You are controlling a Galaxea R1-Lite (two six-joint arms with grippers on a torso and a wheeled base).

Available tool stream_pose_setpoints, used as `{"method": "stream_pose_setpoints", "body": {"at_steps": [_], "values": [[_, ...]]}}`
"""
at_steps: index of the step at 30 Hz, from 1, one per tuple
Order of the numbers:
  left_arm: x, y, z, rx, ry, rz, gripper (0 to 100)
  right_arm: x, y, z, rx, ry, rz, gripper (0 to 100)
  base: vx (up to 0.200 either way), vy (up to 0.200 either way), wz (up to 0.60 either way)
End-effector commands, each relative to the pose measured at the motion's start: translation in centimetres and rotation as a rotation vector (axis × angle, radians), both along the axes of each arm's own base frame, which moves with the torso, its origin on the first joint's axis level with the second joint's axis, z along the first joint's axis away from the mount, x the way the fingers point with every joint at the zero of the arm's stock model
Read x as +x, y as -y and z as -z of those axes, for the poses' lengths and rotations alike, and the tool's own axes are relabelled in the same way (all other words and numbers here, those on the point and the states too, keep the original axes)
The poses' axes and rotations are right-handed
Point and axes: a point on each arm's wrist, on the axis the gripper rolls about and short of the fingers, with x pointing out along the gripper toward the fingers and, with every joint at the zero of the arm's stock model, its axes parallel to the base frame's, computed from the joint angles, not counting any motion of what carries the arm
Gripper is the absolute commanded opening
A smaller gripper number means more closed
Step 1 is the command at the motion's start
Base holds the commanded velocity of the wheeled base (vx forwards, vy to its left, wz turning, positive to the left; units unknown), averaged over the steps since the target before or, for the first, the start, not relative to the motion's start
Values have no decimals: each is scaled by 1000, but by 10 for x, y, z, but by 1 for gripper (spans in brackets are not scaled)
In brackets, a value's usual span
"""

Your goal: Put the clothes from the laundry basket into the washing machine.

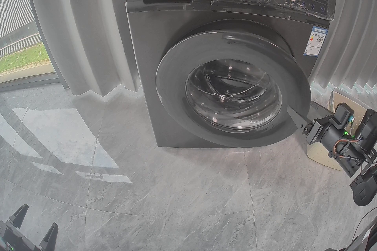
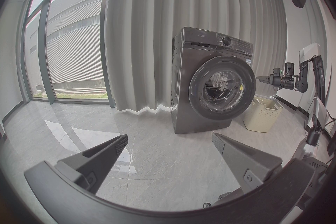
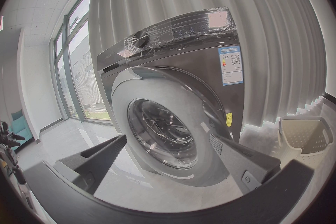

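The grey washing machine (image 1: pixel 220 48) stands against the curtain, and its round glass door (image 1: pixel 231 87) is swung partly out from the body. My right gripper (image 1: pixel 296 116) is open at the door's right rim, one finger (image 3: pixel 241 160) close against the rim edge. The cream laundry basket (image 1: pixel 320 153) sits on the floor right of the machine, behind my right arm; the part of its inside (image 3: pixel 308 133) that shows looks bare. My left gripper (image 1: pixel 38 216) is open low at the front left, far from the machine, holding nothing.
Pleated white curtains (image 1: pixel 78 20) hang behind and beside the machine. A tall window (image 2: pixel 70 46) fills the left wall. Glossy grey floor tiles (image 1: pixel 176 193) spread wide in front of the machine.
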Motion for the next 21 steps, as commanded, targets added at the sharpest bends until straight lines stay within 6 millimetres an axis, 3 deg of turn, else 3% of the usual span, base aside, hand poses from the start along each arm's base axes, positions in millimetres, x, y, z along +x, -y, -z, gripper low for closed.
{"method": "stream_pose_setpoints", "body": {"at_steps": [1,8,21], "values": [[1,0,5,1,-19,0,100,3,-3,4,-2,-8,-7,100,0,0,0],[1,0,5,3,-19,0,100,5,-4,3,-1,-5,-6,100,0,-171,0],[1,0,5,3,-19,0,100,23,-8,4,40,-6,82,100,0,-15,0]]}}
